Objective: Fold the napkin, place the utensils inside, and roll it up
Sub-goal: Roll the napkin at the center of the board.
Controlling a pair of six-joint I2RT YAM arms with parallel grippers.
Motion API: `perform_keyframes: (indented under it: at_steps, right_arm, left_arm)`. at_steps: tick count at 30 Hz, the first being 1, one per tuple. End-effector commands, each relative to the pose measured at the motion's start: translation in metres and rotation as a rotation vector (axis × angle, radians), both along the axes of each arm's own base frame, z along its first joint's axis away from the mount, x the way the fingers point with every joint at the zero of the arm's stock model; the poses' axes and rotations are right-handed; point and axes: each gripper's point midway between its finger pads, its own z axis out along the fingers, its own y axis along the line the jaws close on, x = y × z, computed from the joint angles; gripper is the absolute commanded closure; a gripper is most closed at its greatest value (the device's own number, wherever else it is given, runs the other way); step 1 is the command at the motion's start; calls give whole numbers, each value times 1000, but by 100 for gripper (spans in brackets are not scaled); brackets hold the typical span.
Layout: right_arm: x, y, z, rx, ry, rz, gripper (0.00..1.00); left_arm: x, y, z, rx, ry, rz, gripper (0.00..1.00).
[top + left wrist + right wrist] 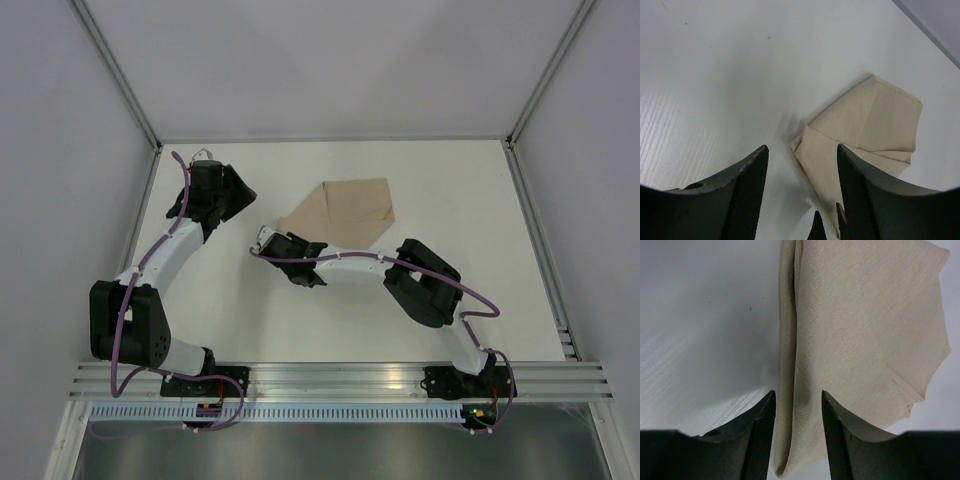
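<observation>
The beige napkin (345, 210) lies folded into an uneven flat shape at the table's middle back. My right gripper (264, 241) is at its left corner. In the right wrist view it (798, 394) is open, its jaws on either side of the napkin's (865, 340) doubled edge without pinching it. My left gripper (242, 194) hovers to the left of the cloth. It (802, 150) is open with the napkin's corner showing between its fingers, below them. The utensils are out of view.
White table (450, 170) with grey walls at the back and both sides. A metal rail (340, 375) runs along the near edge by the arm bases. The right arm's elbow (425, 285) sits low over the table, right of the napkin.
</observation>
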Motion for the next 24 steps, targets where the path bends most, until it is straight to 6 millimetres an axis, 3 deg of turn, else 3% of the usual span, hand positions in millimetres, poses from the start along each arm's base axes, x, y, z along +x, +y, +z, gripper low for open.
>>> perform_keyframes:
  at_steps: [1, 12, 24]
  right_arm:
    - [1, -1, 5, -44, -62, 6, 52]
    - [-1, 0, -2, -34, -63, 10, 52]
    - [0, -7, -31, -73, -58, 13, 59]
  left_arm:
    - [1, -3, 7, -38, -21, -9, 37]
    - [2, -7, 1, -53, -6, -24, 38]
    - [2, -7, -5, -53, 8, -26, 39]
